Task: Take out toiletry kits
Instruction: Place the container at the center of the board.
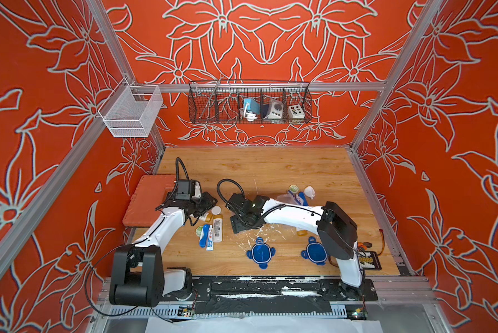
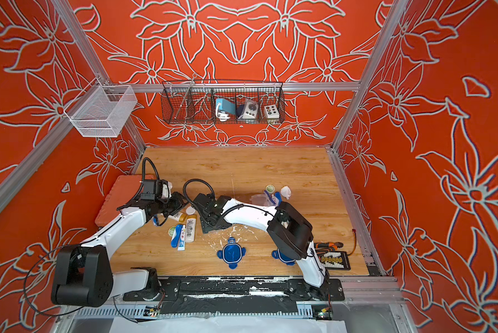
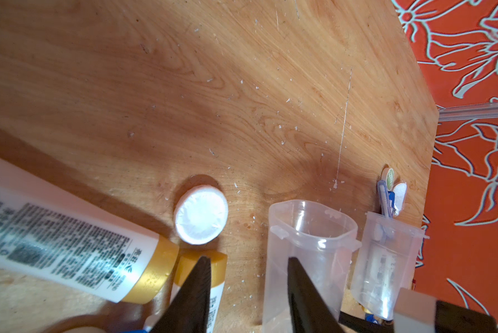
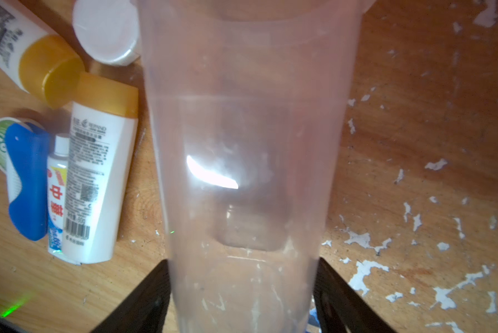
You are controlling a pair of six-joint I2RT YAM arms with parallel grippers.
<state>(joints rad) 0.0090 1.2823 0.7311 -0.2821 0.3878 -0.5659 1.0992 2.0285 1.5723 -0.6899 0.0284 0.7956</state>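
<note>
The wooden table (image 1: pixel 271 167) carries the scene. The white right arm (image 1: pixel 294 214) bends across it from its base, and in both top views it hides the clear tub (image 4: pixel 242 115) it carries. Only the right wrist view shows the right gripper (image 4: pixel 243 261) clamped on that tub's base end, a jaw on each side, the mouth pointing away and table grain showing through blurred walls. The left arm (image 1: pixel 167 225) reaches forward beside the orange case (image 1: pixel 147 199). The left gripper (image 3: pixel 248 259) hangs with its jaws part-way apart, one fingertip over an amber cap and the other across the tub's wall; contact cannot be judged. Beyond that tub from the left gripper sits a second tub (image 3: pixel 386 268), its lower end cut off, with the second toiletry kit (image 3: pixel 389 190) partly inside and partly spilling out. One of two blue lids (image 1: pixel 260 252) lies toward the base from the right gripper. The first toiletry kit (image 1: pixel 211 230) lies on the table between the two grippers: mini bottles (image 4: pixel 98 178), tube (image 4: pixel 56 196), toothbrush (image 4: pixel 26 178) and round white piece (image 3: pixel 200 219).
</note>
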